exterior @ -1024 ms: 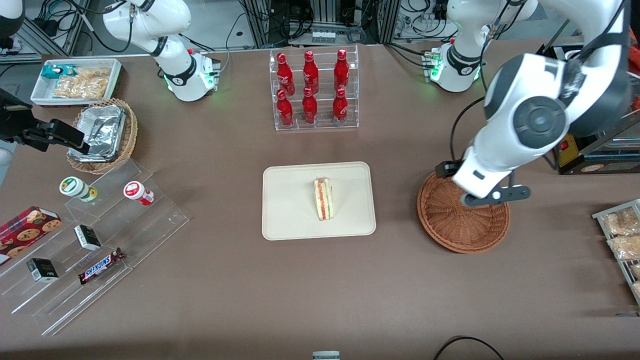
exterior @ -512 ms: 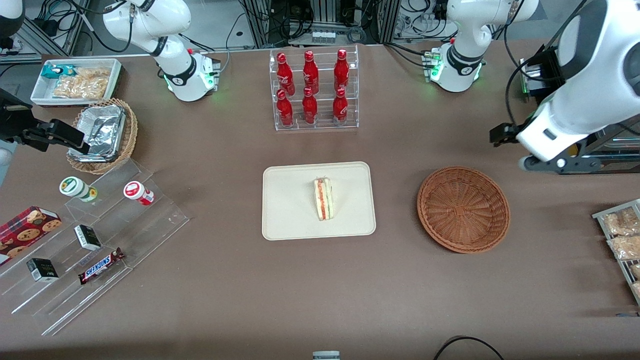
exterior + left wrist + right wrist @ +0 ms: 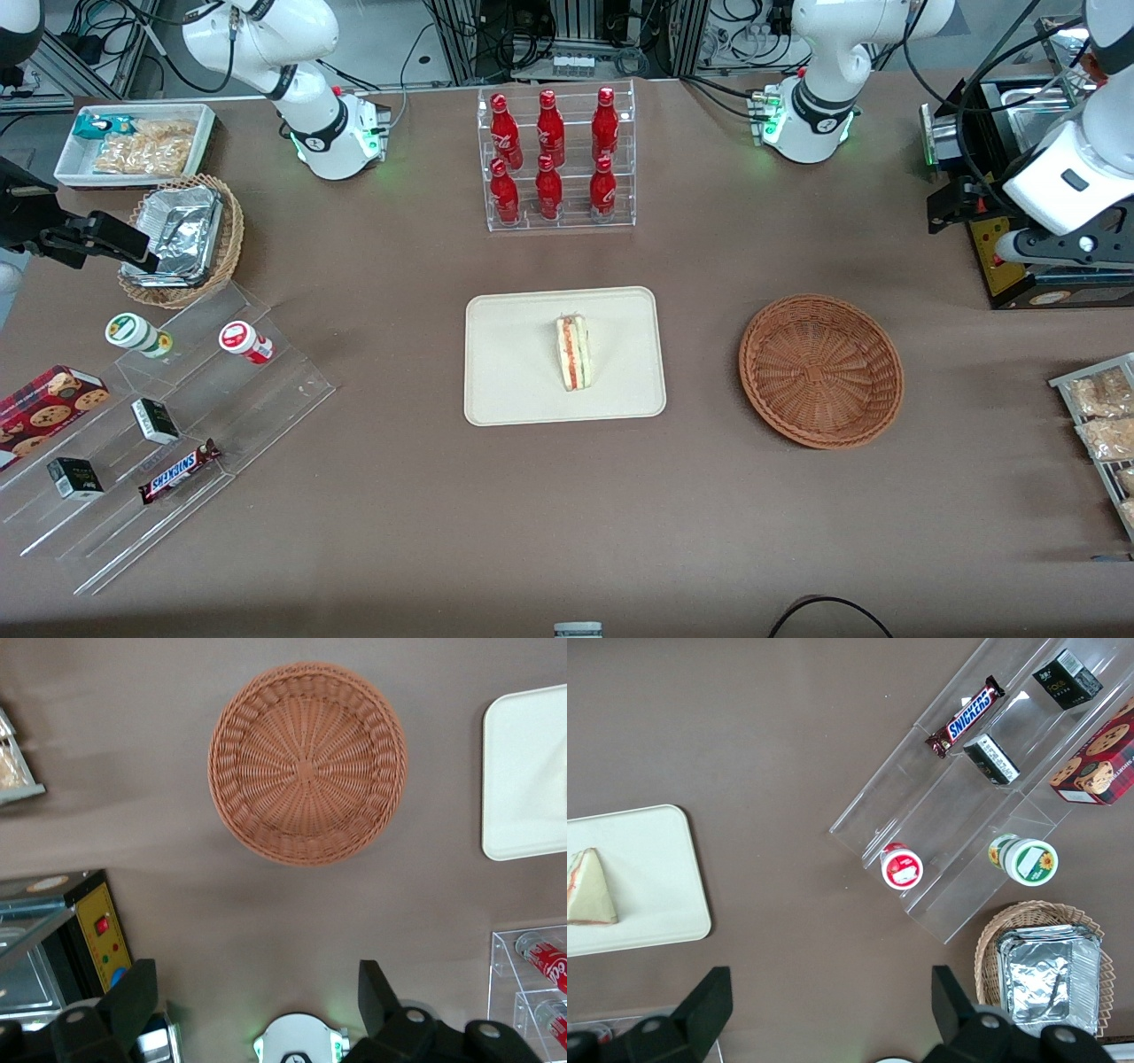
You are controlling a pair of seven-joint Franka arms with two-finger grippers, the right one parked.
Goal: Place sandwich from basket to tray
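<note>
1. the sandwich [image 3: 573, 352] lies on the tray [image 3: 509, 390], a little off the tray's middle toward the working arm's end, its long axis running from the near rim toward the far rim, filling edge up.
2. the basket [image 3: 821, 369] sits just beside the tray toward the working arm's end, apart from it, and holds nothing.
3. the gripper [image 3: 257, 1003] hangs high above the table, farther from the front camera than the basket and well apart from the sandwich; its fingers stand wide apart and grip nothing.
4. relation that matters: from the gripper the sandwich lies past the basket, toward the parked arm's end and nearer the front camera (the basket sits between the two).
5. judgement: the task looks done, so the coming move likely needs no reach toward the tray at all.
</note>
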